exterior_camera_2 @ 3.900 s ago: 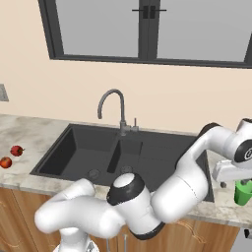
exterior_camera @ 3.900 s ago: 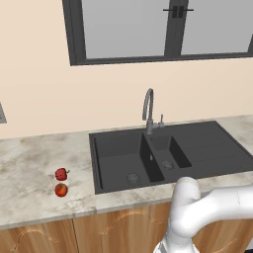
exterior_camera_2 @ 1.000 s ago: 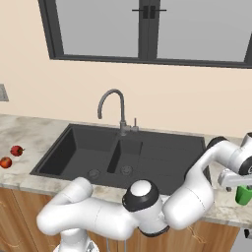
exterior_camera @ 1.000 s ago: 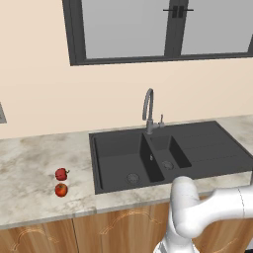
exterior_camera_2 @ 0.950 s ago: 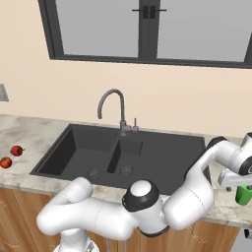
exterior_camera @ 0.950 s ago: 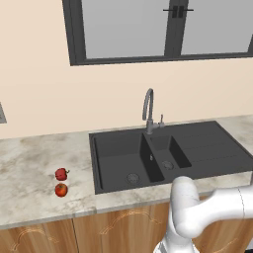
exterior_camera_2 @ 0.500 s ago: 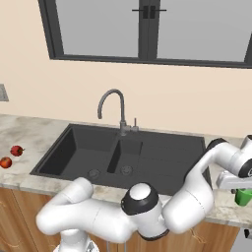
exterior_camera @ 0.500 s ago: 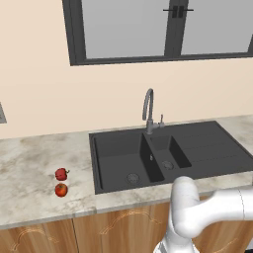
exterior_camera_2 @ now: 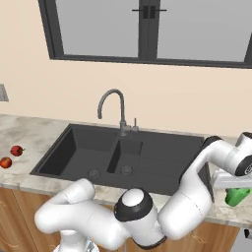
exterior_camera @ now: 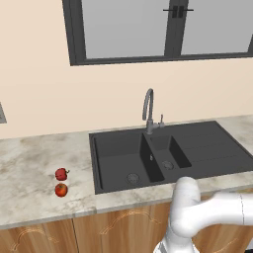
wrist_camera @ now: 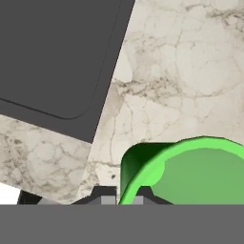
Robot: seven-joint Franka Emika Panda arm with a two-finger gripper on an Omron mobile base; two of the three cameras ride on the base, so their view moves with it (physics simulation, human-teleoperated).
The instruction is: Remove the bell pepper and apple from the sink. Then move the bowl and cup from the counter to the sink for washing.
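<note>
Gripper (wrist_camera: pixel 123 196) is pinching the rim of the tilted green cup (exterior_camera_2: pixel 238 196) at the marbled counter (wrist_camera: pixel 190 71) beside the sink (exterior_camera_2: pixel 147 157).

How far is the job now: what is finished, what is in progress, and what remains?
Finished: the bell pepper and the apple lie on the counter left of the sink, whose basins hold nothing. In progress: the gripper is shut on the rim of the cup, which is tilted in the grip at the counter right of the sink. Remaining: bring the cup into the sink, then the bowl.
</note>
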